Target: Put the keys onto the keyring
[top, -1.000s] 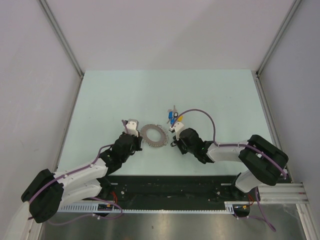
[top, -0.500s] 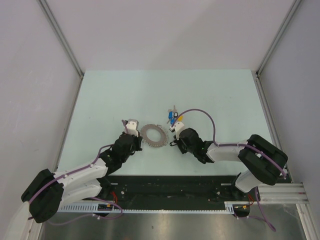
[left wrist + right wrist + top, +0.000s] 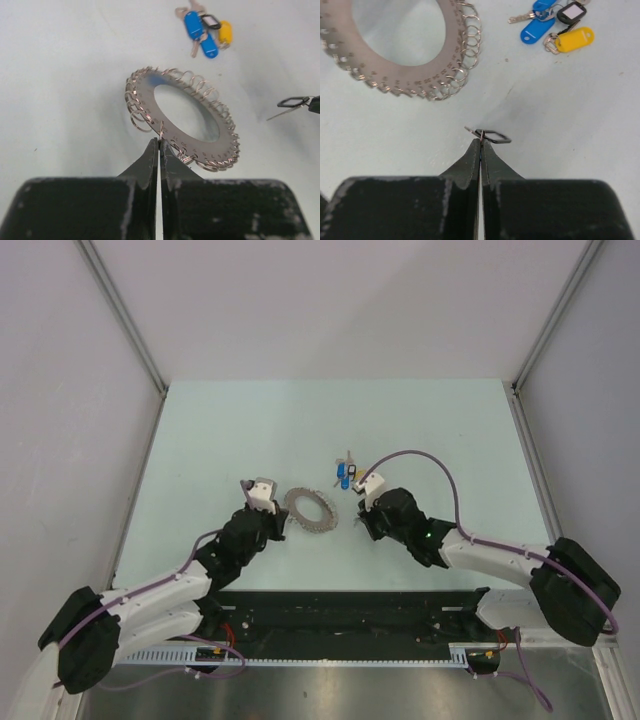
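Silvery keyring (image 3: 146,95) sits mid-table (image 3: 200,440), its near rim pinched in the left tool (image 3: 160,145) — the right tool (image 3: 481,142) is clenched on one black-rimmed key (image 3: 494,136), with the other keys (image 3: 572,40) lying just beyond the keyring. Next, seemingly: thread that key onto a rim loop.

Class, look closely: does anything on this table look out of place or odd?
One black-rimmed key is apart from the other keys, pinched in the shut right gripper. Nothing looks spilled or damaged.

Dull grey metal keyring (image 3: 142,92), glossy plastic keys (image 3: 202,32), table (image 3: 60,60) perhaps matt
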Controlling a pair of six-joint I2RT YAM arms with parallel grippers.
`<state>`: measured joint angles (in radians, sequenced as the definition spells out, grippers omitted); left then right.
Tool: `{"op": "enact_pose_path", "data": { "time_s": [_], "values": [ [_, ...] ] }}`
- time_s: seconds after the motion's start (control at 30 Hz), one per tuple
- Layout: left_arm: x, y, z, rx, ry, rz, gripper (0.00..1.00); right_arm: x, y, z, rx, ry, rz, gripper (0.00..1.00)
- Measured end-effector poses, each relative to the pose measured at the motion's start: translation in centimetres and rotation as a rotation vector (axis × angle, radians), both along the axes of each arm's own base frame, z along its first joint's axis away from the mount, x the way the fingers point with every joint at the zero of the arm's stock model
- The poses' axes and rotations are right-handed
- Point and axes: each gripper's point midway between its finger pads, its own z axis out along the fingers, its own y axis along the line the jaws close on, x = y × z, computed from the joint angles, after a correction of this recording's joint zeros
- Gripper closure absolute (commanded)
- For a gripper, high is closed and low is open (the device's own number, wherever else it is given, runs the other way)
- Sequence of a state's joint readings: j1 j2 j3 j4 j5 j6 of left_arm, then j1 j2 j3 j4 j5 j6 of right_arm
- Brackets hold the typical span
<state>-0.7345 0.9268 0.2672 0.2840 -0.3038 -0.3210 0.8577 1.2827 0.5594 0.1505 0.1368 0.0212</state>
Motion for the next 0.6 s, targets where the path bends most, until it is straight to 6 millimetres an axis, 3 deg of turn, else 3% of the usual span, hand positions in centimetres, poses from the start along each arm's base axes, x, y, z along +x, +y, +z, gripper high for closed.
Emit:
{"op": "enact_pose_path", "data": {
  "time_s": [0.13, 0.3, 0.47, 0.6],
  "values": [
    [-0.4, -0.6, 1.1, -0.040, -0.056, -0.056, 0.99, -0.8, -0.6, 1.4, 0.052, 0.035, 0.044, 1.00],
    [-1.0, -1.4, 1.6, -0.058, -0.100, -0.131, 0.99, -2.5, -0.9, 1.8, 0.089, 0.116, 0.121, 1.00],
    [-1.8, -2.8, 2.3, -0.075, -0.142, -0.231, 0.99, -5.2, -0.1, 2.0, 0.117, 0.213, 0.244, 1.00],
    [-2.8, -4.0, 2.6, -0.088, -0.177, -0.333, 0.99, -5.9, 0.5, 3.2, 0.128, 0.229, 0.314, 1.00]
  ]
}}
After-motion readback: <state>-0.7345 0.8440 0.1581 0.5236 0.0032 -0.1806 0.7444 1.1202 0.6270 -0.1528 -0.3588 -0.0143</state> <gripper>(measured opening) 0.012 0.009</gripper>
